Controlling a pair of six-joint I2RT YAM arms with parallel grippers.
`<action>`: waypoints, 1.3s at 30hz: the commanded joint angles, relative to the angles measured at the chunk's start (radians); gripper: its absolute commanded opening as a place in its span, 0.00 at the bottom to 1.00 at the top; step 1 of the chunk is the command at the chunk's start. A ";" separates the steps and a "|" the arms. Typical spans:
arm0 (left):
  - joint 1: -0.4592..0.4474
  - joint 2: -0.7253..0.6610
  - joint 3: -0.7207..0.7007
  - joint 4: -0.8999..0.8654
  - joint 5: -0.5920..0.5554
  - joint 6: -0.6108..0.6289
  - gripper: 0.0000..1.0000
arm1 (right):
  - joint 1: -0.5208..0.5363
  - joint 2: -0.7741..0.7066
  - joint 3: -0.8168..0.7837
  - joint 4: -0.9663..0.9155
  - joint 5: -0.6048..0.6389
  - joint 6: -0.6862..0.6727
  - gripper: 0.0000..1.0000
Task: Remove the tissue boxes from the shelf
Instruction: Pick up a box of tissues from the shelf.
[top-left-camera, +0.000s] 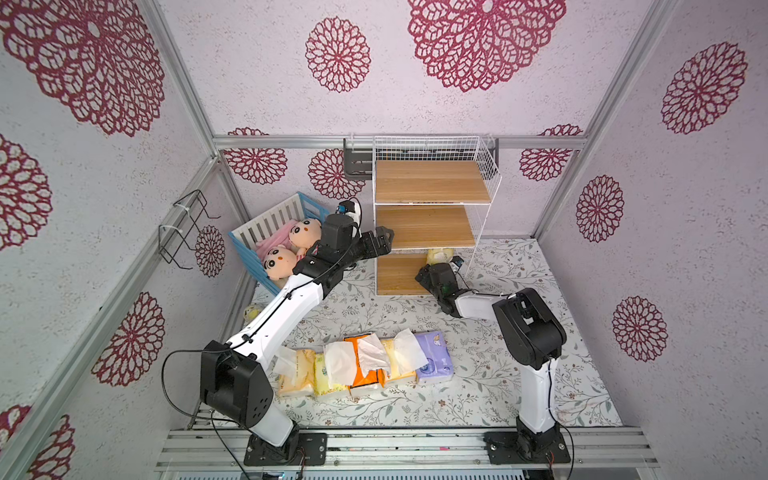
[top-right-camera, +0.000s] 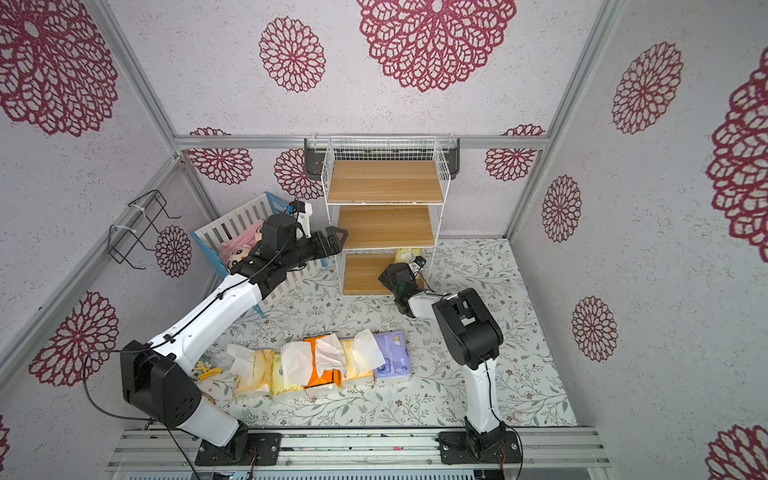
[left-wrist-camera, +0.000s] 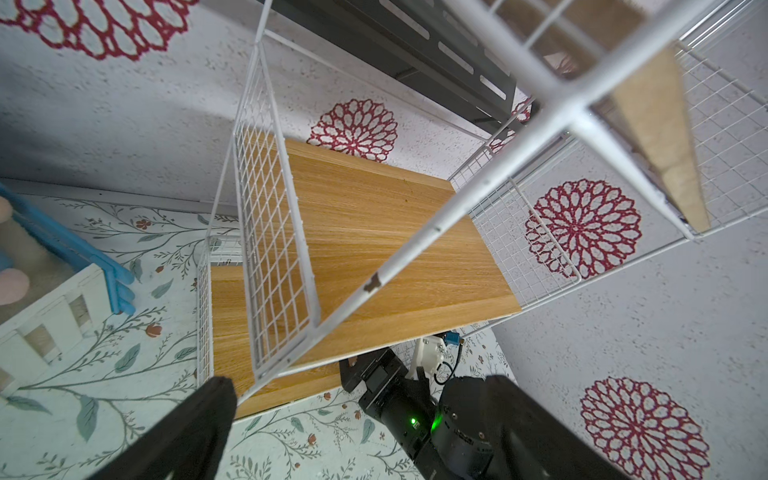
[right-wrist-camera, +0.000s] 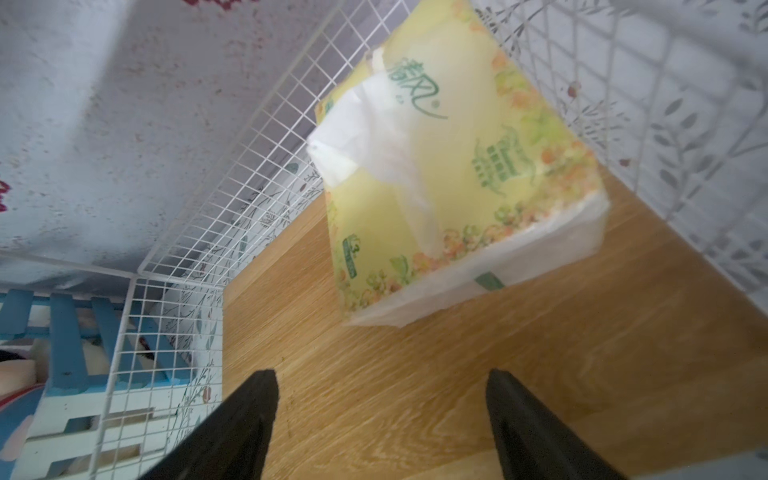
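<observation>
right jaws wide apart, empty | left jaws wide apart, empty, 9 o'clock of shelf (top-left-camera: 424, 226) | yellow tissue pack (right-wrist-camera: 457, 174) on bottom board (right-wrist-camera: 415, 374), 12 o'clock of right jaws | risk: pinching only loose tissue (right-wrist-camera: 365, 137), pack left behind

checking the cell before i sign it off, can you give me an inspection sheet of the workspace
surface: floral cloth, flat, no spills seen
job's things: five tissue packs in a row on the cloth; one pale yellow pack on the bottom board of the shelf; upper two boards bare
clutter: crib with plush dolls beside the shelf; small yellow item near the left arm, too small to identify
grippers: left gripper open, by the middle board's edge, holding nothing; right gripper open, facing the yellow pack, not touching
cables: black cable loops out beside the left arm
surroundings: patterned walls, aluminium frame, black wire rack on a side wall
</observation>
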 joint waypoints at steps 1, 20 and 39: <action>0.008 -0.001 0.021 -0.017 0.016 0.023 1.00 | -0.006 0.011 0.040 0.007 0.063 0.002 0.85; 0.008 -0.017 -0.003 -0.036 0.050 -0.015 1.00 | -0.043 0.099 0.115 0.083 -0.014 -0.037 0.38; 0.007 -0.097 -0.048 -0.033 0.008 -0.053 1.00 | -0.017 -0.148 -0.105 0.061 -0.111 -0.087 0.00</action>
